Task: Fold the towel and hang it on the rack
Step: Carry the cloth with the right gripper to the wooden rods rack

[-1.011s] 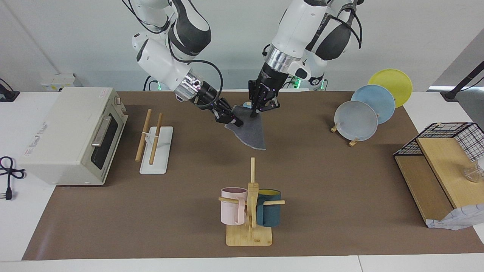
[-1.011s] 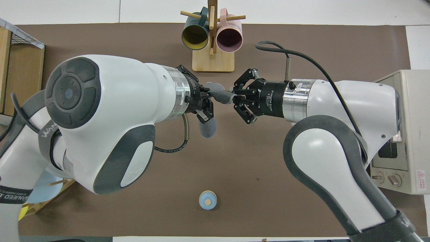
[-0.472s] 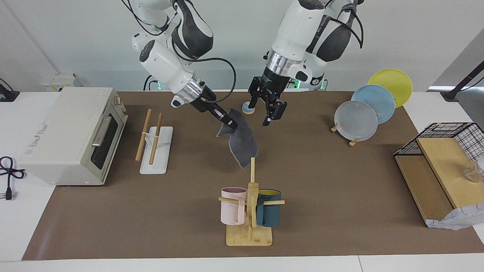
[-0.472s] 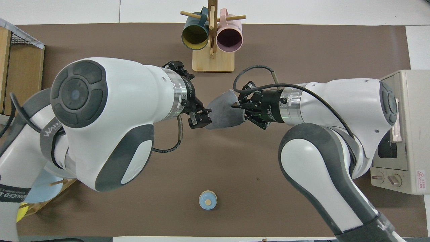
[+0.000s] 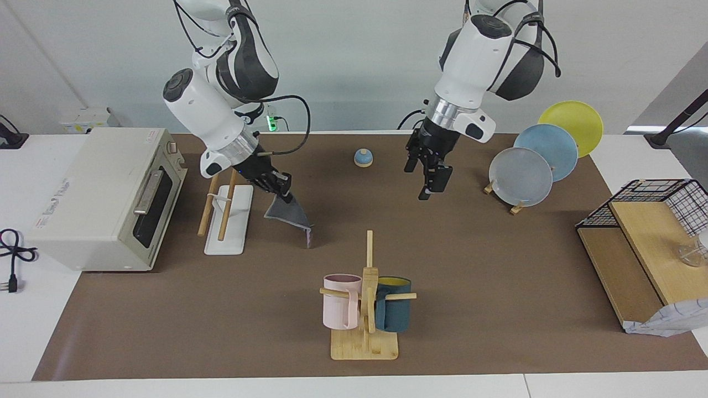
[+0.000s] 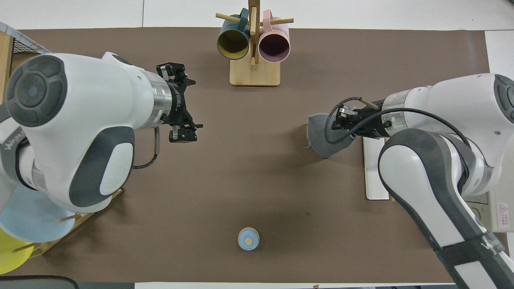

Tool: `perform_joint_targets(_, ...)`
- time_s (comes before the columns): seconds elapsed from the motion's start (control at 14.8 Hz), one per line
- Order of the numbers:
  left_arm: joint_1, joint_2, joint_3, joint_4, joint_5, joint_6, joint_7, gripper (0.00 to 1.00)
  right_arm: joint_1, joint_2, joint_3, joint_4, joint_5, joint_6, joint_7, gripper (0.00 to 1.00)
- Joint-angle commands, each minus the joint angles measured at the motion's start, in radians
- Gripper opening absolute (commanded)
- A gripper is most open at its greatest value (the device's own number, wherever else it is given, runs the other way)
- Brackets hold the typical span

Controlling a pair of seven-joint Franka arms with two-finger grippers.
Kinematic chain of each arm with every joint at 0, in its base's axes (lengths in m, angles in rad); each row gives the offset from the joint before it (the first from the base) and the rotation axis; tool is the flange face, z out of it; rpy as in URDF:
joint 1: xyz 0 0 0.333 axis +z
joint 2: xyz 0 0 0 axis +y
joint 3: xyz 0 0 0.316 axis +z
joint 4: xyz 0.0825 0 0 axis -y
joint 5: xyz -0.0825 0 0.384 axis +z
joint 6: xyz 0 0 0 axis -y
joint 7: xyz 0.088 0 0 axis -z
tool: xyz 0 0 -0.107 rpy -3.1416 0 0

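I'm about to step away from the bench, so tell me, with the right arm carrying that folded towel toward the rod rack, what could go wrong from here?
1. The right gripper pinches the towel by one corner only, so the fold could fall open before it reaches the rack.
2. The towel's lower tip hangs low over the mat and may drag or snag.
3. The left gripper is open and empty over the mat, so it could not help at once.

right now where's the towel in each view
Facing view: the towel hangs from the right claw, beside the rack, toward the right arm's end of the table.
Overhead view: the towel shows at mid-height, beside the rack's white base.
Shared landmark: the mug stand, farther from the robots than the towel.
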Motion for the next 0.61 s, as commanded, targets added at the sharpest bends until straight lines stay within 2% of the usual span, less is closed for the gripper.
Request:
perform_joint_targets(0.0, 0.083, -0.038, -0.004, -0.05, 0.002, -0.007, 0.239, 1.0, -0.041, -0.015, 0.007, -0.014, -0.113, -0.022, -0.124, 0.0)
perform_joint_targets(0.2, 0.159, -0.037, -0.005, -0.058, -0.004, -0.013, 0.524, 1.0, -0.085, -0.016, 0.008, -0.028, -0.205, -0.034, -0.183, 0.0)
perform_joint_targets(0.54, 0.265, -0.035, -0.001, -0.047, -0.005, -0.11, 1.096, 1.0, -0.158, -0.018, 0.005, -0.025, -0.414, -0.057, -0.267, 0.0)
